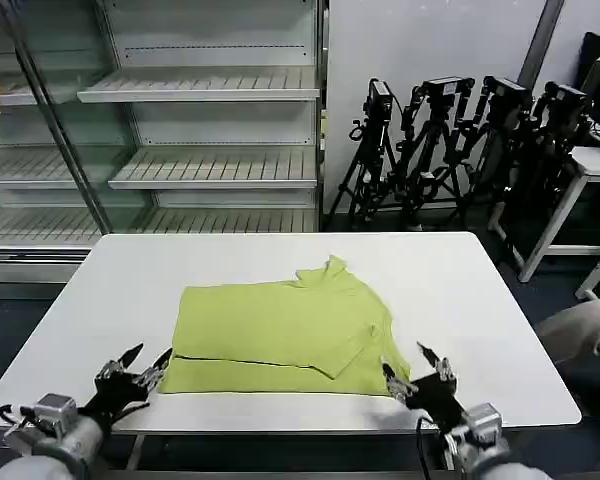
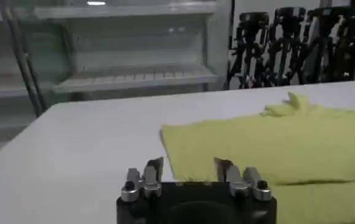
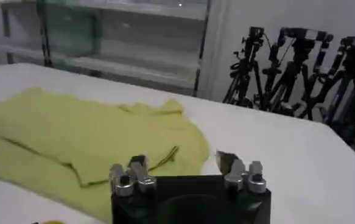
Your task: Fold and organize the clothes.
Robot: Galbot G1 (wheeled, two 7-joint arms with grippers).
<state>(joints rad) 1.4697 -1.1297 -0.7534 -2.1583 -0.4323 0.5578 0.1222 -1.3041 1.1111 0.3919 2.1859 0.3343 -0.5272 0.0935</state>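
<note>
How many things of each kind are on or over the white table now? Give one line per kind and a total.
T-shirt, lime yellow-green, partly folded: 1
Grippers, open, at the near edge: 2, left gripper and right gripper
Total: 3

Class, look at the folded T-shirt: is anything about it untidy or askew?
Yes. The T-shirt is unevenly folded: its collar bunches up at the far edge, and a lower layer sticks out along the near edge.

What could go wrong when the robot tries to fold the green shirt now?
The shirt is already doubled, so the open left gripper and right gripper at its near corners might pinch only the top layer. The collar bunches at the far edge and may fold in crooked. Uneven pulling could drag it across the table.
</note>
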